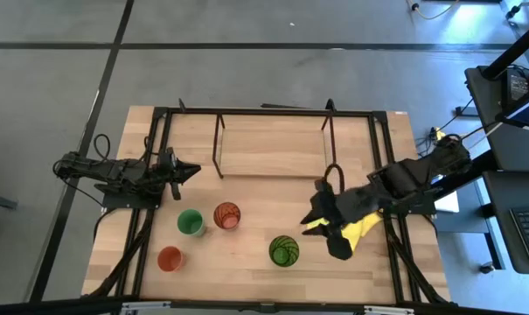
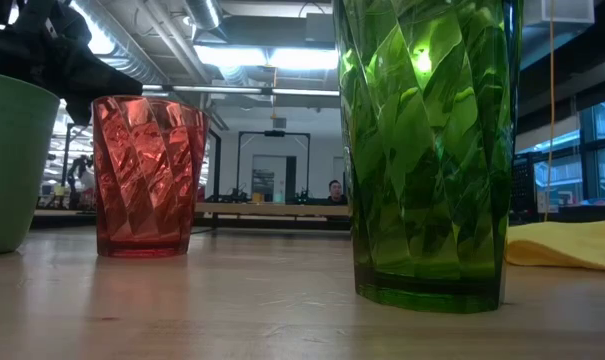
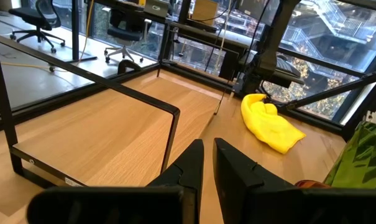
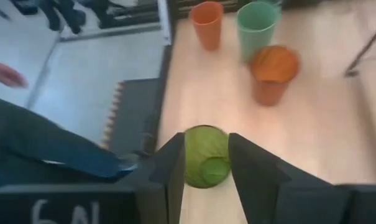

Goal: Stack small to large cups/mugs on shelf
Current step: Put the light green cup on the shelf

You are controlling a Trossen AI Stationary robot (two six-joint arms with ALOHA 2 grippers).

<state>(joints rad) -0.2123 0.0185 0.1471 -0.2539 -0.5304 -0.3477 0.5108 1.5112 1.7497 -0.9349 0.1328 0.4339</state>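
Note:
Four cups stand on the table in the high view: the orange-red one (image 1: 169, 259), the bright green one (image 1: 191, 222), the translucent orange-brown one (image 1: 226, 215) and the taller olive-green one (image 1: 283, 251). The shelf (image 1: 273, 149) stands at the far middle on its black legs, its board bare. My right gripper (image 1: 323, 233) is open just right of the olive-green cup; in its wrist view the cup (image 4: 206, 158) shows between the fingers, untouched. My left gripper (image 1: 192, 169) is shut and empty, left of the shelf.
A yellow cloth (image 1: 358, 233) lies under my right arm, right of the olive-green cup. The table's black rails (image 1: 159, 122) run along its far and side edges. In the low view the olive-green cup (image 2: 427, 150) stands close, the orange-brown cup (image 2: 147, 175) left of it.

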